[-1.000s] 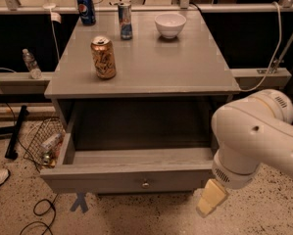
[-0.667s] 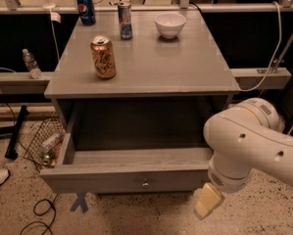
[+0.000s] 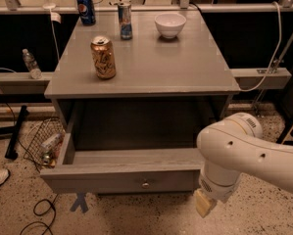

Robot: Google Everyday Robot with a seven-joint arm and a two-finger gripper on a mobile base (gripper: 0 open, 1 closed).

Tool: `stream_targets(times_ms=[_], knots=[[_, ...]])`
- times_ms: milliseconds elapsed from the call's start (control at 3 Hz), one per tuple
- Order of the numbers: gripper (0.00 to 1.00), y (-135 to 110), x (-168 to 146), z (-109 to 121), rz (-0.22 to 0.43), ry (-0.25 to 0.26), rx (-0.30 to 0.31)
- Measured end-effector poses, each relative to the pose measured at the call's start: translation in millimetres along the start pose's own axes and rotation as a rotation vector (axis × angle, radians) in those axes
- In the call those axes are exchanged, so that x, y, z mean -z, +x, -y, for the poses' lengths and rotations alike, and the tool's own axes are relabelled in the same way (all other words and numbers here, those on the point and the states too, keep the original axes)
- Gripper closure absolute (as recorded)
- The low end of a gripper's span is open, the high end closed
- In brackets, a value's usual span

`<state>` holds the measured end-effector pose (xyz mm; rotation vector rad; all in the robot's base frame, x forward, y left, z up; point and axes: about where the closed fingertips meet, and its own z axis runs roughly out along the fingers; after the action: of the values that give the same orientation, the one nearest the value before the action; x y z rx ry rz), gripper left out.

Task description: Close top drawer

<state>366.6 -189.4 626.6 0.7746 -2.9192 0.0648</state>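
The top drawer (image 3: 121, 177) is grey, wide and shallow, pulled far out of the grey table (image 3: 146, 67). Its long front panel faces me with a small round metal knob (image 3: 145, 183) at the centre. The drawer's inside looks empty. My gripper (image 3: 204, 203) hangs below the white arm (image 3: 239, 153) at the lower right, just beyond the right end of the drawer front. Only a cream-coloured finger tip shows below the wrist.
On the tabletop stand a brown can (image 3: 103, 58), a blue Pepsi can (image 3: 86, 9), a slim can (image 3: 125, 20) and a white bowl (image 3: 170, 24). A wire basket (image 3: 40, 143) sits on the floor at the left, with cables and a plastic bottle (image 3: 31, 64) nearby.
My arm has moved down, and the gripper is now lower near the right end of the drawer front. The drawer has not moved.
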Motion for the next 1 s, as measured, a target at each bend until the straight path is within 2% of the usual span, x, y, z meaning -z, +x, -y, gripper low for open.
stream_targets(times_ms=[333,667,1000], knots=[[0.72,-10.0,-9.5,-5.0,0.061,-0.029,-0.012],[0.95,-22.1,-9.5,-3.8,0.159,-0.051,-0.007],[1.0,-40.5,-6.9,-4.1,0.286,-0.072,0.007]])
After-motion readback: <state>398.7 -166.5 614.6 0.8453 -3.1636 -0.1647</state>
